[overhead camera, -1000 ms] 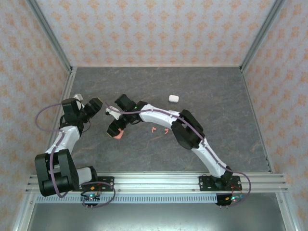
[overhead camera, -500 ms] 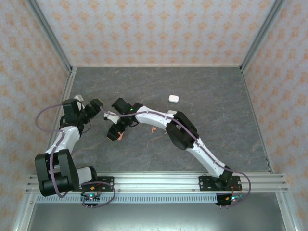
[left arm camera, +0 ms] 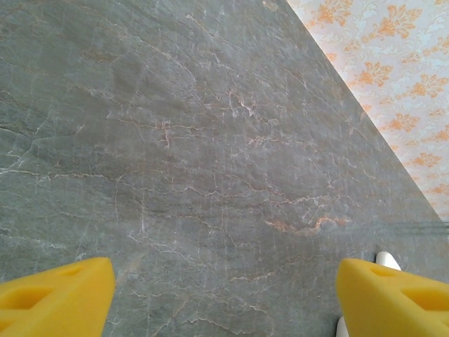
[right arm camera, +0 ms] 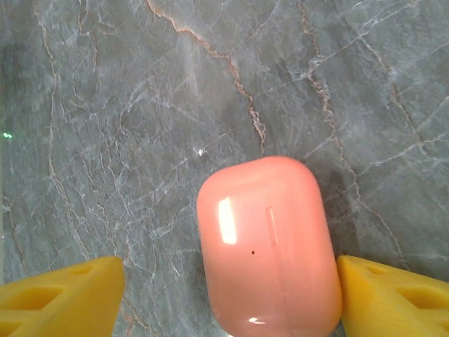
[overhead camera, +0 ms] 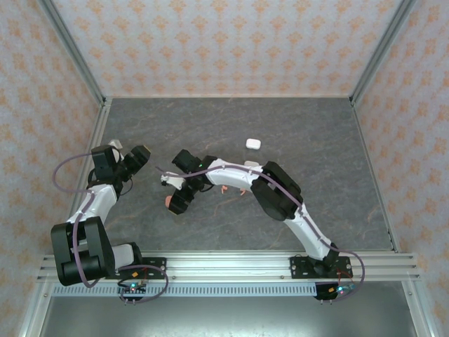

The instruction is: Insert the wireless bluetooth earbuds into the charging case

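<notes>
my right gripper [right arm camera: 226, 298] has shifted slightly and now straddles the coral case [right arm camera: 263, 246], jaws wide (case touching one finger), ready to grip it

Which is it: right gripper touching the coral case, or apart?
Touching. In the right wrist view one finger of the right gripper butts against the side of the coral case, no table between; the other stands apart.
</notes>
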You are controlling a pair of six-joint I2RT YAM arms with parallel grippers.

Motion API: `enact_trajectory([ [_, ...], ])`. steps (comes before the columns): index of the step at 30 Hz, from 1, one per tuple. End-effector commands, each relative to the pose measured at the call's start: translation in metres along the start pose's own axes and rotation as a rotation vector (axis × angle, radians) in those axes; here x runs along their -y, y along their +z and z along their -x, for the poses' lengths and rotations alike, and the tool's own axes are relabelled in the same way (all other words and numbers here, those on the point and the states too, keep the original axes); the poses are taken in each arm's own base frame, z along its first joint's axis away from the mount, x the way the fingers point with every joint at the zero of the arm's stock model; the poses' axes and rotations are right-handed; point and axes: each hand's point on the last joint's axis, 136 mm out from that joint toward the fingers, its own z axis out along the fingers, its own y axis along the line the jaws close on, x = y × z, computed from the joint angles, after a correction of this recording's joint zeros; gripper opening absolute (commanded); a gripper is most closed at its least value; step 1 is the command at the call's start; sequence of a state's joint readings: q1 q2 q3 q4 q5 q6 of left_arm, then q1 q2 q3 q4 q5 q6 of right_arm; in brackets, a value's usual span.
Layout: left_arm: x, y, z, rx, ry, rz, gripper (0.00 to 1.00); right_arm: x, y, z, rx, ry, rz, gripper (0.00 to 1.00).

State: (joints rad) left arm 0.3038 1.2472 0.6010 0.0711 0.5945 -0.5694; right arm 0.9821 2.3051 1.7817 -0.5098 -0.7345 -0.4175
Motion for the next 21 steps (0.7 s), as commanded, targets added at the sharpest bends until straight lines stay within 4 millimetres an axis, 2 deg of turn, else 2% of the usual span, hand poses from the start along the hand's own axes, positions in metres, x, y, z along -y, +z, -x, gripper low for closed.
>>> enact_trajectory([
  [1, -0.006, 0.002, 0.0, 0.003, -0.014, 0.009, 0.82, -0.006, 0.002, -0.016, -0.067, -0.057, -0.067, 0.77],
  [7, -0.006, 0.002, -0.001, 0.001, -0.015, 0.01, 0.82, 0.0, 0.012, -0.029, -0.15, -0.152, -0.189, 0.75],
  [12, -0.006, 0.002, 0.0, 0.002, -0.019, 0.008, 0.82, 0.005, 0.02, -0.046, -0.237, -0.212, -0.254, 0.67],
  [15, -0.006, 0.002, -0.001, -0.001, -0.02, 0.007, 0.82, 0.011, 0.019, -0.053, -0.267, -0.217, -0.28, 0.6],
  [18, -0.004, 0.002, -0.001, -0.001, -0.021, -0.003, 0.82, 0.015, 0.015, -0.052, -0.272, -0.224, -0.314, 0.52],
  [21, 0.0, 0.002, -0.001, -0.006, -0.026, -0.026, 0.82, 0.016, 0.007, -0.043, -0.245, -0.225, -0.333, 0.44],
])
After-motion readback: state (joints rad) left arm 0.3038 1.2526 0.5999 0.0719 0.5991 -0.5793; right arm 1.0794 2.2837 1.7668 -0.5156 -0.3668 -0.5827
